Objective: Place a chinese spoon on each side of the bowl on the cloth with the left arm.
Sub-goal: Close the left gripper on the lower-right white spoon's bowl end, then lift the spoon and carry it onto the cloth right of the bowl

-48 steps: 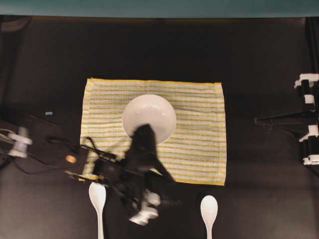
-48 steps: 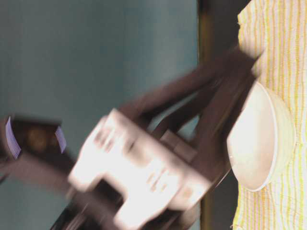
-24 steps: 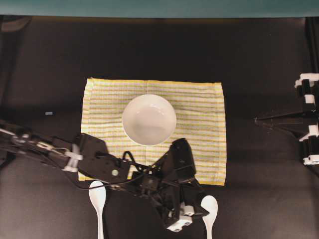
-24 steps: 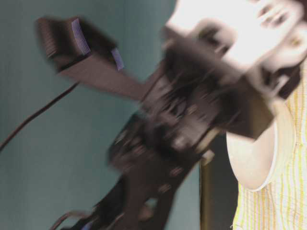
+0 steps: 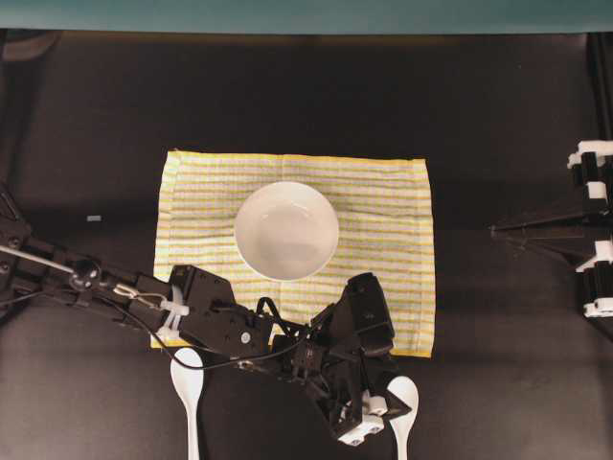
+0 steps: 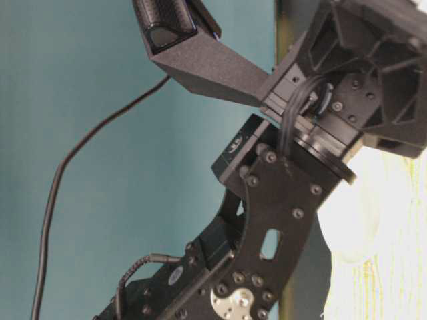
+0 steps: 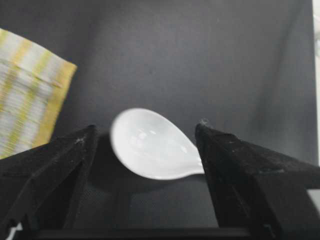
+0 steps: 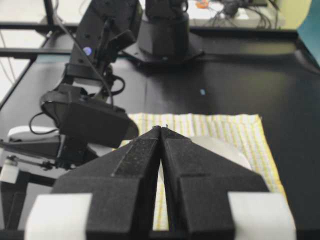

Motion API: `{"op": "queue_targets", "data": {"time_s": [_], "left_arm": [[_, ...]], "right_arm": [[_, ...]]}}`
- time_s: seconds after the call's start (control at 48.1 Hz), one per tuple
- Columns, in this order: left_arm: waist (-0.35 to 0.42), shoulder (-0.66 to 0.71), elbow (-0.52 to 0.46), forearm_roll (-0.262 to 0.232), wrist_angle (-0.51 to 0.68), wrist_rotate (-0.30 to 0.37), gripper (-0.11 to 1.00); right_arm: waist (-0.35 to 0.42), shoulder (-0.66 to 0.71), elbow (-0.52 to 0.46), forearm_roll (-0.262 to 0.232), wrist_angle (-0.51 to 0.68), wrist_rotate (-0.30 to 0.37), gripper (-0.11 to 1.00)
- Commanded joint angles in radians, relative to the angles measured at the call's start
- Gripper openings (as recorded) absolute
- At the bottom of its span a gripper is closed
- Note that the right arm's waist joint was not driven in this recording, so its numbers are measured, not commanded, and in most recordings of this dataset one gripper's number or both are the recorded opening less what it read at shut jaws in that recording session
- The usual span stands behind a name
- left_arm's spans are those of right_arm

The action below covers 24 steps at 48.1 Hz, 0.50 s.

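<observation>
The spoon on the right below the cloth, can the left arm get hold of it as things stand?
Probably yes. The left hand is open with its fingers either side of the spoon, which lies on bare table with nothing between them.

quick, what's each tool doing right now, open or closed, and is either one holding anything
Left tool: open, its fingers straddling the right-hand white spoon's bowl on the table, not gripping it.
Right tool: closed, fingers pressed together, holding nothing.

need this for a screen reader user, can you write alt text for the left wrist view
A white chinese spoon lies on the black table, its bowl between the two open black fingers of the left end effector. A corner of the yellow striped cloth shows at the left edge.
</observation>
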Motion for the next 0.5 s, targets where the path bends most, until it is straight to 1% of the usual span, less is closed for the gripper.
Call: {"op": "queue_targets", "data": {"time_s": [0.0,0.146,0.478], "left_arm": [[-0.003,-0.002,-0.012,0.003,0.009,-0.002,0.75],[-0.005,0.005,-0.015,0.003,0.037,-0.002,0.75],[0.0,0.028,-0.02,0.005,0.038,0.003,0.74]], "right_arm": [[0.0,0.003,-0.008,0.002,-0.005,-0.006,0.01],[0.0,-0.002,-0.008,0.002,-0.005,-0.006,0.01],[0.0,-0.005,-0.006,0.002,-0.005,-0.005,0.01]]}}
